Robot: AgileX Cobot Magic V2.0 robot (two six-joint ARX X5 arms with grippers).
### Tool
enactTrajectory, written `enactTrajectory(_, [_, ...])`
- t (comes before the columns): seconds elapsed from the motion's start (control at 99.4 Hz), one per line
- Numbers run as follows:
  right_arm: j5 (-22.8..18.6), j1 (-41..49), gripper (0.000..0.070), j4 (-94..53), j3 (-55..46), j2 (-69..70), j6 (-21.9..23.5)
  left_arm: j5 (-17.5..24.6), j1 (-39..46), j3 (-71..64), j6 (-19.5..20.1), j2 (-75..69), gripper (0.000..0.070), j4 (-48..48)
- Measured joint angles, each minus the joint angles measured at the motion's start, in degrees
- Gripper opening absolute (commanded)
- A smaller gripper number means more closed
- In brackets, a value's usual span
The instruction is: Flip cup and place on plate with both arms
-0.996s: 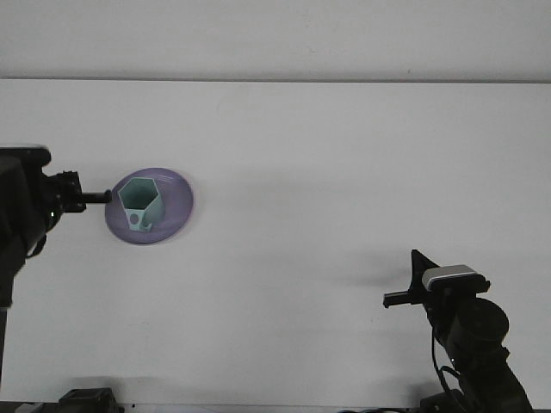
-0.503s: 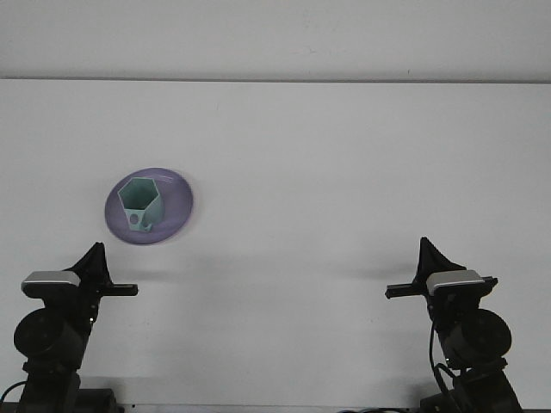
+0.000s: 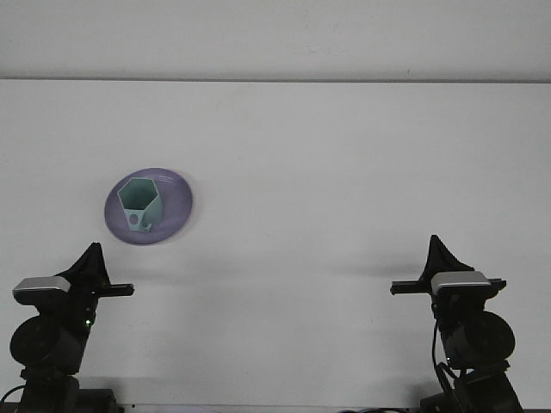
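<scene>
A mint-green hexagonal cup [image 3: 138, 203] stands upright, mouth up, on a purple plate [image 3: 176, 202] at the left of the white table. Its handle faces the near side. My left gripper [image 3: 90, 258] is pulled back at the bottom left, well short of the plate and touching nothing. My right gripper [image 3: 437, 251] sits at the bottom right, far from the cup. Both point away from me, and nothing is held in either.
The white table [image 3: 344, 172] runs back to a pale wall at the top. Both arm bases with their wrist cameras stand at the near edge, one in each corner.
The left arm, which was at the plate's left rim, has withdrawn to the bottom-left corner. The right arm has straightened and shifted slightly right. Cup and plate have not moved.
</scene>
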Motion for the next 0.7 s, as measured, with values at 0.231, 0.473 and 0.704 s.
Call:
enactTrajectory(0.231, [0.02, 0.00, 0.0001, 0.00, 0.00, 0.00, 0.00, 0.00, 0.00, 0.00, -0.17, 0.00, 0.0013, 0.00])
enactTrajectory(0.473, [0.02, 0.00, 0.0001, 0.00, 0.00, 0.00, 0.00, -0.26, 0.00, -5.88, 5.01, -5.20, 0.0014, 9.11])
enactTrajectory(0.704, [0.02, 0.00, 0.0001, 0.00, 0.00, 0.00, -0.02, -0.35, -0.37, -20.20, 14.78, -12.37, 0.0014, 13.33])
